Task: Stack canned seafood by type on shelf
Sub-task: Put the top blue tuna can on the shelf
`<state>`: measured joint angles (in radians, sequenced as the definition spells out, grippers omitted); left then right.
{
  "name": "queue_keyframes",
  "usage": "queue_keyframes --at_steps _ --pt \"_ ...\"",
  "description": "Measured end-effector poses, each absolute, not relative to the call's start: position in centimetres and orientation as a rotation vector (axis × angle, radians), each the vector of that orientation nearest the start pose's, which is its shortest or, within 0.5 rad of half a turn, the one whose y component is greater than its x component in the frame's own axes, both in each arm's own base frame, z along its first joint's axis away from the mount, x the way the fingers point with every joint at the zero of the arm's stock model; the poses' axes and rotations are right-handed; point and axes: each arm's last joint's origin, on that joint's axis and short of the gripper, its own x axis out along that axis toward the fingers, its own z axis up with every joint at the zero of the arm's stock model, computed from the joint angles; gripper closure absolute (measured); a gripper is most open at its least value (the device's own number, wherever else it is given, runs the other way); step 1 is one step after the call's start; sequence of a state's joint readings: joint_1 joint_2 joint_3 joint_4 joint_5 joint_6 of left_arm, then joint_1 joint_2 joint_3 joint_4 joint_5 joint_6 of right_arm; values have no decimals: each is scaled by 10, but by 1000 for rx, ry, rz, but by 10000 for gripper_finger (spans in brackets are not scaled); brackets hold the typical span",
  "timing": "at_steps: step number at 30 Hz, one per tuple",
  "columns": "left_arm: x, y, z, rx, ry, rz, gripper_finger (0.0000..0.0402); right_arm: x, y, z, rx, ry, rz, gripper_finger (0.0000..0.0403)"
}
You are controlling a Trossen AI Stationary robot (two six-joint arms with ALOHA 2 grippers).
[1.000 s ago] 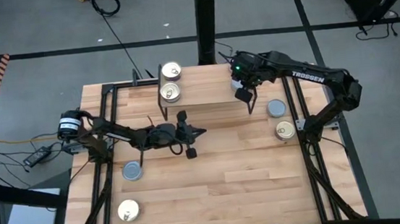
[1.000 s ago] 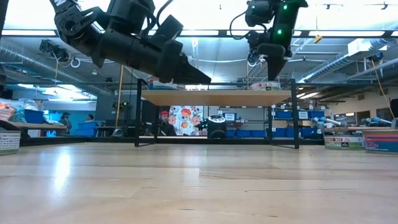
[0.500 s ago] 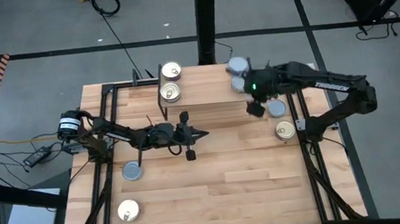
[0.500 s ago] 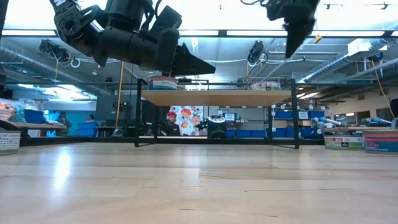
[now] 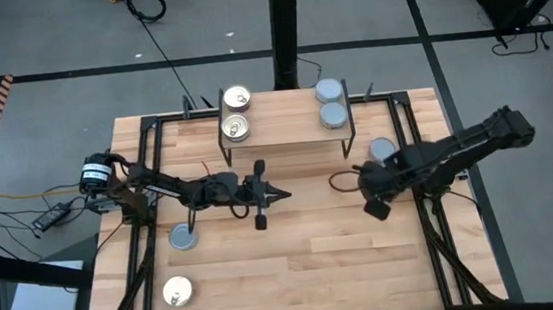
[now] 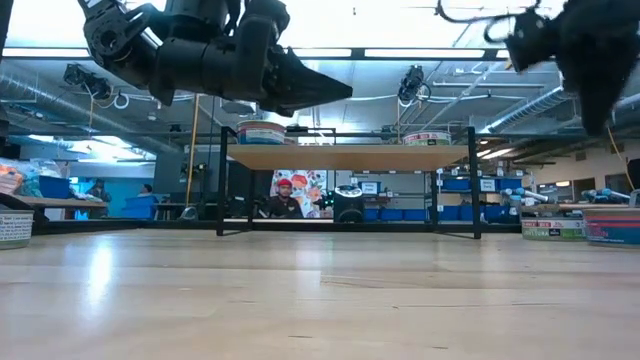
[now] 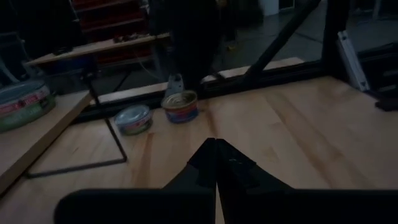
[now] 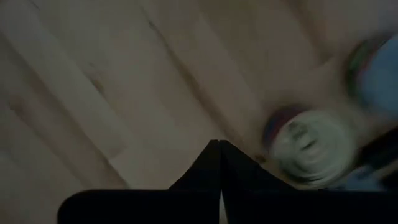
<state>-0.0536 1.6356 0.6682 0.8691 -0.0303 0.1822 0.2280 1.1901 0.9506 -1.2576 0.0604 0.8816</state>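
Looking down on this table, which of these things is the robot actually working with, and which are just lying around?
Part of the job:
- gold-lidded tins and grey-lidded tins on the shelf
- loose grey-lidded tin, another
- loose gold-lidded tin
- left gripper, right gripper, both shut and empty

Just lying about:
- black post
- cables on the floor

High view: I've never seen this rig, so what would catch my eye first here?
Probably the shelf at the table's far edge, with two gold-lidded tins at its left end and two blue-grey tins at its right. Next, the two dark arms: the left gripper shut in front of the shelf, the right gripper shut near the table's right side.
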Motion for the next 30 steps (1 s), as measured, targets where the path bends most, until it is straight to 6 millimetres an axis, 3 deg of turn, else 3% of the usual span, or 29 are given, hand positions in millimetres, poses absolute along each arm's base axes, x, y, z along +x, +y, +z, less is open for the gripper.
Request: queue_keyframes --at_steps 4,12,24,30 --pt "322 -17 192 199 74 -39 396 171 36 233 548 1437 -604 361" --pt "322 -16 192 208 71 -39 396 166 25 214 553 1467 -702 308" --pt "322 -16 192 209 71 -39 396 152 6 184 577 1512 -837 317" --pt "322 -16 192 208 72 -39 396 156 3 180 586 1479 -795 315"
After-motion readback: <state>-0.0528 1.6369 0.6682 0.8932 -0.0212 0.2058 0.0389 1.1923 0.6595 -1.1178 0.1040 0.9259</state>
